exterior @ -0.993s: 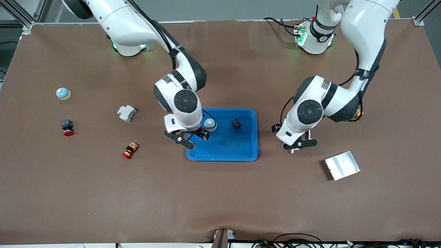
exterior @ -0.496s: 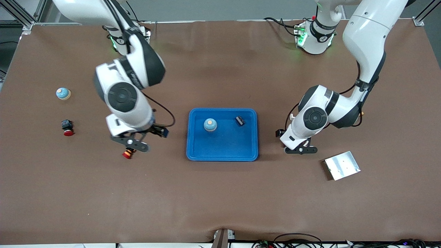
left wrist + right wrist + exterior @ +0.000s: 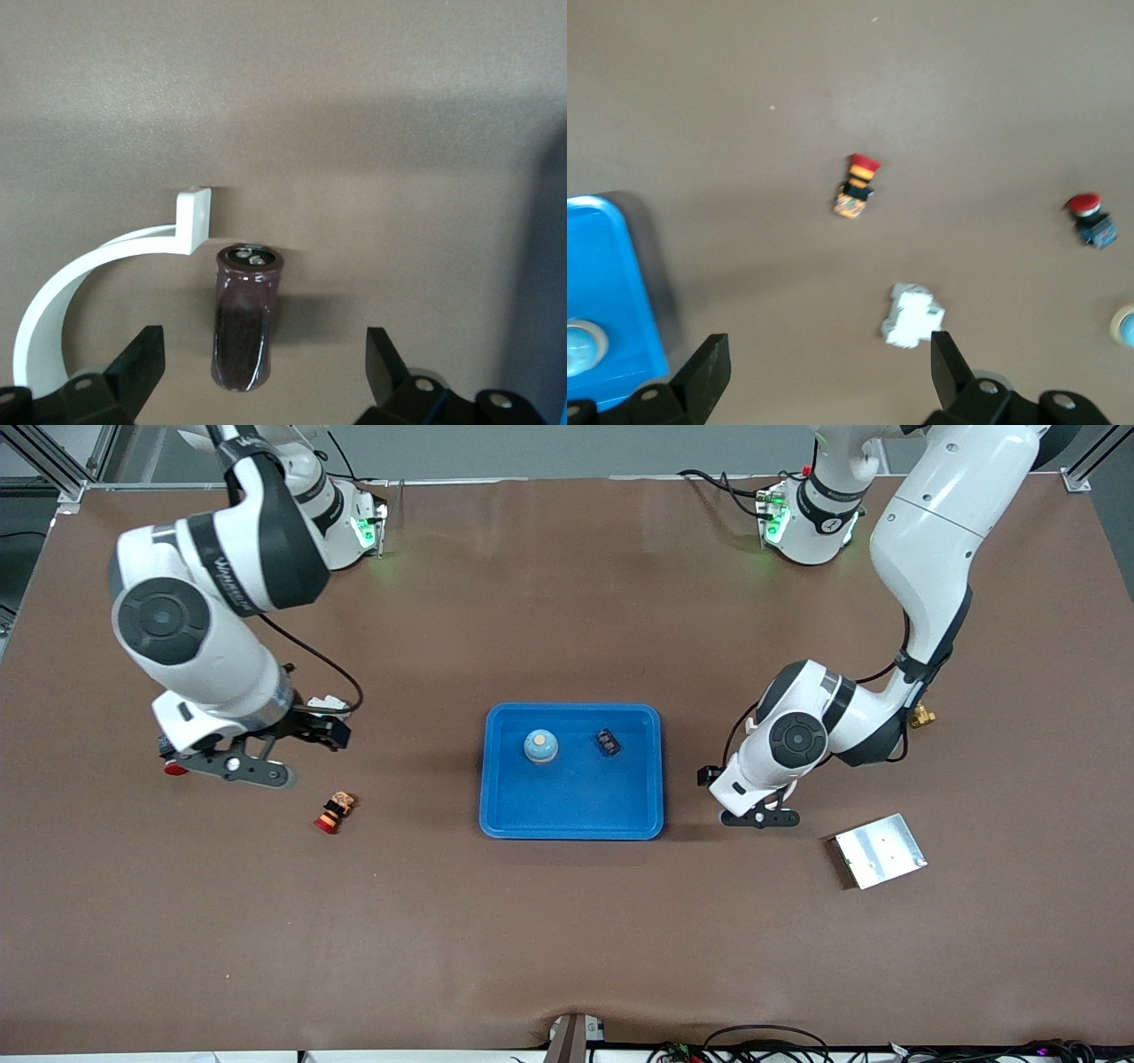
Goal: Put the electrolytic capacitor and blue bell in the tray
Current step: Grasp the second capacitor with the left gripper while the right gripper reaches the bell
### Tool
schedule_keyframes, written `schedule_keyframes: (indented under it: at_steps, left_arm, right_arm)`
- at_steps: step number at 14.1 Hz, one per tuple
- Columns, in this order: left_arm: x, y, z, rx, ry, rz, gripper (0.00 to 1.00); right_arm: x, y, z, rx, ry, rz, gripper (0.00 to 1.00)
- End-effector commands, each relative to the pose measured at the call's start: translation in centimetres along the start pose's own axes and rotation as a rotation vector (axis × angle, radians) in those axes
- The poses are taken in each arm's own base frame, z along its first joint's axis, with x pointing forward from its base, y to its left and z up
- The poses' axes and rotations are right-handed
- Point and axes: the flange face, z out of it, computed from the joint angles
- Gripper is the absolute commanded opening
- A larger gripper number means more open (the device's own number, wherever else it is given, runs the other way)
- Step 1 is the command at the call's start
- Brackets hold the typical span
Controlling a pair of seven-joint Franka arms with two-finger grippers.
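Two things sat in the bright blue tray point(image 3: 571, 806) mid-frame: a round blue bell point(image 3: 540, 745) and a small dark part point(image 3: 607, 741). Beside it, the left gripper point(image 3: 760, 818) hung spread over a dark, shiny capacitor point(image 3: 246, 317). At frame left, the right gripper point(image 3: 241, 766) hung spread.

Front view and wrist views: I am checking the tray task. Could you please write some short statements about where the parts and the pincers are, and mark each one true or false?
1. The blue bell sits inside the tray. True.
2. The electrolytic capacitor is in the tray. False: it is on the table, under the open left pincer.
3. The right pincer holds a white part. False: it is open and empty, over the table by the red button.
4. The silver plate lies outside the tray, toward the left arm's end. True.
5. The bell is alone in the tray. False: a small black part lies beside it.
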Motion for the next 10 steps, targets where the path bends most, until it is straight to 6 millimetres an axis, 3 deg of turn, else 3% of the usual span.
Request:
schedule_keyframes:
  at_steps: [1, 3, 4, 6, 10]
  left_arm:
    - [0.5, -0.6, 0.6, -0.009, 0.016, -0.007, 1.0]
    - [0.5, -1.0, 0.9, -0.009, 0.013, -0.005, 1.0]
    - [0.5, -1.0, 0.9, -0.008, 0.012, -0.003, 0.93]
    - [0.5, -1.2, 1.0, -0.009, 0.01, -0.006, 0.62]
    - [0.5, -1.3, 1.0, -0.014, 0.005, -0.025, 0.15]
  right_arm:
    - [-1.7, 6.0, 0.8, 0.005, 0.058, -0.069, 1.0]
    - [-3.7, 9.3, 2.5, 0.006, 0.084, -0.085, 1.0]
    - [-4.9, 10.9, 3.2, 0.007, 0.109, -0.101, 1.0]
    - [-7.3, 13.8, 4.1, 0.001, 0.124, -0.112, 1.0]
    - [-10.6, 18.0, 5.4, -0.009, 0.097, -0.134, 1.0]
